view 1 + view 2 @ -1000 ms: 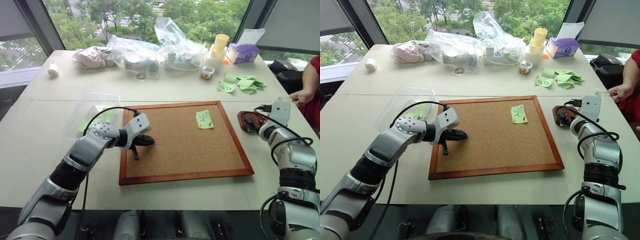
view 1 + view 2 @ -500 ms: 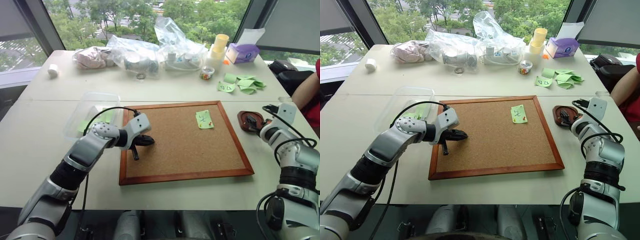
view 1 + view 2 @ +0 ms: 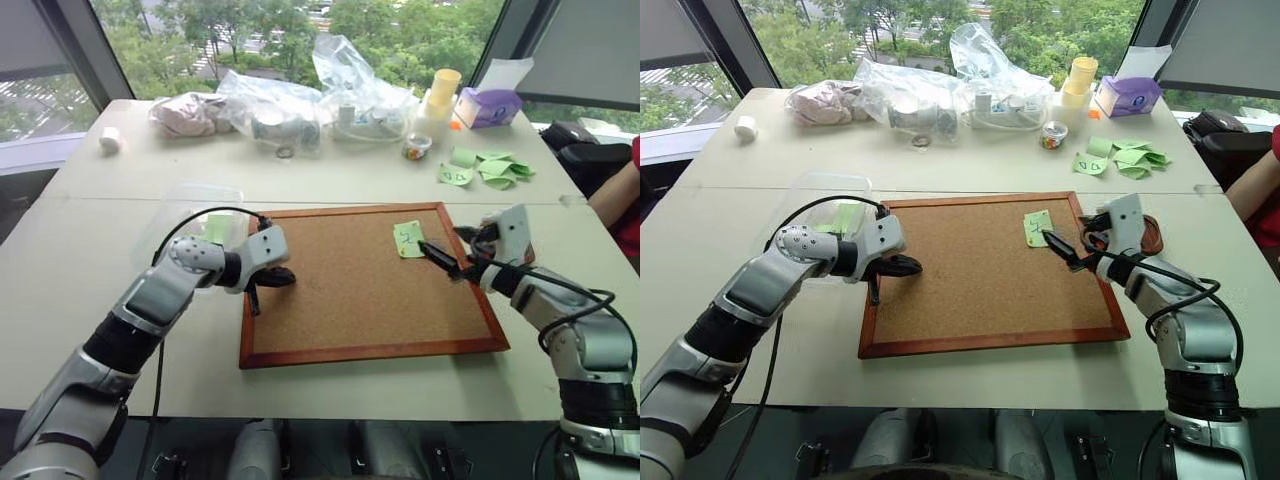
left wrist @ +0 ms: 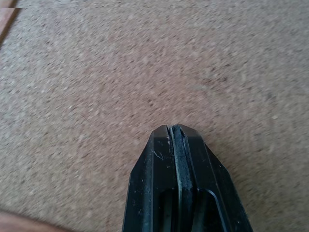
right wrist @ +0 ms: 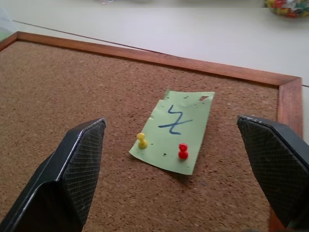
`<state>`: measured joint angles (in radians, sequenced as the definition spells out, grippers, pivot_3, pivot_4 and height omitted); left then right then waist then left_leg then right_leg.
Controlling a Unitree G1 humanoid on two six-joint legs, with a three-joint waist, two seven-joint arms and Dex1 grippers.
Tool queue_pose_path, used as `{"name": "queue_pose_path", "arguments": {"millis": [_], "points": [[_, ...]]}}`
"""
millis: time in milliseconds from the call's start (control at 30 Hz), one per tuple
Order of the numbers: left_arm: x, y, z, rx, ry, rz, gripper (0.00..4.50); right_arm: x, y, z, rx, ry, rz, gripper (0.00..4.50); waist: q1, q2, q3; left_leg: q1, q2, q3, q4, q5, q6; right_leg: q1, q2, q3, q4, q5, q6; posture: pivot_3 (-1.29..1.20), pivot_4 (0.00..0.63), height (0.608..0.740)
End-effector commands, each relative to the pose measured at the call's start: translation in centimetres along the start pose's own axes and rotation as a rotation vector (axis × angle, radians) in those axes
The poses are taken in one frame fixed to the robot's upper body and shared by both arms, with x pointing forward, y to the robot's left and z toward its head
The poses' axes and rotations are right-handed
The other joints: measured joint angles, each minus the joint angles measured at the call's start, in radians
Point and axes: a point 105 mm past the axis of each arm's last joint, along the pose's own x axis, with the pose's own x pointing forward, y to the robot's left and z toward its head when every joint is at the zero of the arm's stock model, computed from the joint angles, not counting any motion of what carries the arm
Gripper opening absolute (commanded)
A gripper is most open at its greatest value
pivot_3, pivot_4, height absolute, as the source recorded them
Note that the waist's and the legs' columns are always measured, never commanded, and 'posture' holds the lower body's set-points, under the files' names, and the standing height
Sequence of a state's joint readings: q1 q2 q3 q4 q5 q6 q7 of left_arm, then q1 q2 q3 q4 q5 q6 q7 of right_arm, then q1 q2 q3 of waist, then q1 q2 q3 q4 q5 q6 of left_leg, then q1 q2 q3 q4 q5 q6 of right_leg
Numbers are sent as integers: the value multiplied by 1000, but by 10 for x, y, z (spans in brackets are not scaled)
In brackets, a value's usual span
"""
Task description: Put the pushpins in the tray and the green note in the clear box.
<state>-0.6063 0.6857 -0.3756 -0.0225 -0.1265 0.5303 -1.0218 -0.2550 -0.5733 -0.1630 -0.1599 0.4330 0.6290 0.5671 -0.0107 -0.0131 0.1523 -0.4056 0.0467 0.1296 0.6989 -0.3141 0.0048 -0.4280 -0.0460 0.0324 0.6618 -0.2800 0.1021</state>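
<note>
Green note (image 5: 175, 130) lies flat on the corkboard (image 3: 350, 290), in its far right part, pinned by two pushpins: a yellow one (image 5: 141, 140) and a red one (image 5: 183, 151), both at the note's near edge. Blue scribble in the note's middle.

Right gripper (image 3: 462, 252) hovers over the board's right side, just right of and near the note, pointing left toward it. Fingers (image 5: 79, 164) wide apart, nothing between them. In the right wrist view the note and both pins sit between the two fingers, ahead of the tips; no contact.

Left gripper (image 3: 262, 287) is over the board's left edge, well apart from the note. Jaws pressed together, empty, above bare cork in the left wrist view.

Tray (image 3: 1153, 233) sits just off the board's right frame, mostly hidden behind the right gripper. Clear box (image 3: 185, 215) sits left of the board, at its far left corner; something green shows inside, cannot tell what.
</note>
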Motion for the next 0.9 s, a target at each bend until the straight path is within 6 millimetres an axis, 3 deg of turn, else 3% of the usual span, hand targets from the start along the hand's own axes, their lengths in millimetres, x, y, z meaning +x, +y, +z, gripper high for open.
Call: {"name": "queue_pose_path", "arguments": {"millis": [33, 200, 300, 533, 733, 900], "points": [[-3, 7, 12, 48, -30, 14, 0, 10, 2, 2, -35, -18, 6, 4447, 0, 0, 0, 0, 0, 0, 0, 0, 0, 0, 0, 0, 0, 0, 0, 0, 150, 735], [-1, 5, 13, 39, -39, 14, 0, 15, -4, -4, -26, -12, -13, 4447, -1, 0, 0, -1, 0, 0, 0, 0, 0, 0, 0, 0, 0, 0, 0, 0, 150, 735], [0, 3, 12, 32, -41, 11, 0, 17, -7, -7, -16, -10, -21, 3638, -2, 0, 0, -1, 0, 0, 0, 0, 0, 0, 0, 0, 0, 0, 0, 0, 150, 735], [0, 0, 10, 19, -41, 16, 0, 20, -8, -12, 1, -7, -27, 131, -3, 0, 0, -1, 0, 0, 0, 0, 0, 0, 0, 0, 0, 0, 0, 0, 150, 735], [0, -1, 10, 19, -34, 17, 0, 20, -12, -8, -3, -32, -49, 46, -3, 0, 0, 0, 0, 0, 0, 0, 0, 0, 0, 0, 0, 0, 0, 0, 150, 735], [-1, -1, 3, 51, 19, 17, 0, 12, -23, 8, -5, -128, -123, 46, -3, 0, 0, 0, 0, 0, 0, 0, 0, -1, 0, 0, 0, 0, 0, 0, 150, 735]]}}
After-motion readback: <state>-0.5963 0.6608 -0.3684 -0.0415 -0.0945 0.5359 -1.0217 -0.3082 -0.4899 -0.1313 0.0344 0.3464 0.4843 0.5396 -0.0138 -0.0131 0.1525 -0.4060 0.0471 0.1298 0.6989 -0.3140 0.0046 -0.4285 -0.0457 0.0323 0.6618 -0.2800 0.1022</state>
